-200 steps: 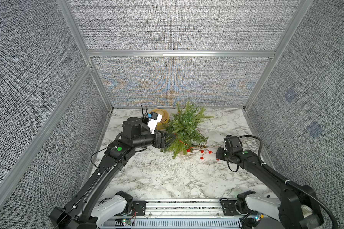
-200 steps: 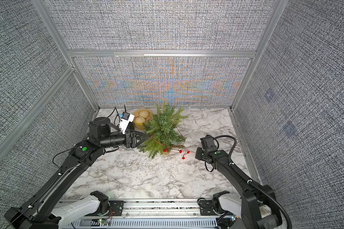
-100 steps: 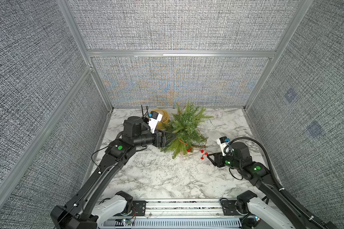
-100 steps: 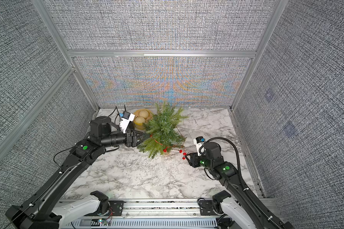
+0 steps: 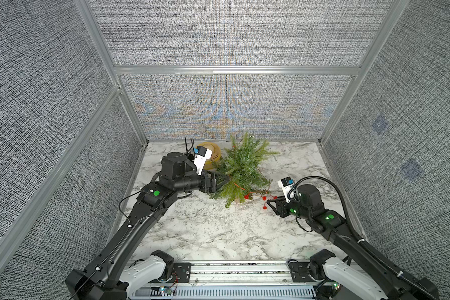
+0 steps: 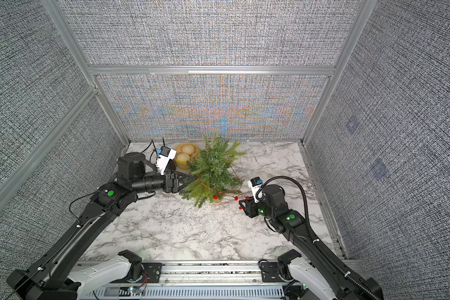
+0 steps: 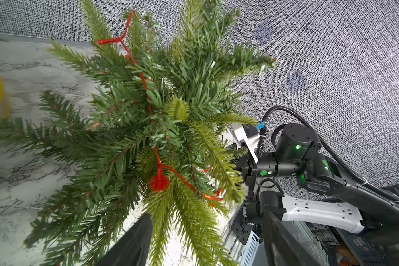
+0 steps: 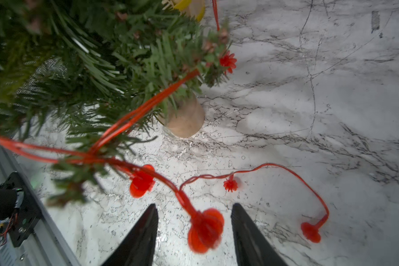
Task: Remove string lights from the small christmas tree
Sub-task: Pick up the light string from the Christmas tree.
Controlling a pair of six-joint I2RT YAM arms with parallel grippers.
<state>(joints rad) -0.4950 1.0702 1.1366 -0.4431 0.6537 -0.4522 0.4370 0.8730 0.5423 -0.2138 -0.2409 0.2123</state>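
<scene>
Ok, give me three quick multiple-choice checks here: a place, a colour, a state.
1. The yellow bowl sits: A) behind the small christmas tree, left arm's side; B) by the front rail; C) under the right arm.
2. The string lights' bulbs are: A) blue; B) red; C) white.
3. The right gripper is: A) shut on the tree's base; B) far from the lights; C) open, a bulb between its fingers.
1A, both top views show it; 2B, red in both wrist views; 3C, gaps either side of the bulb.
</scene>
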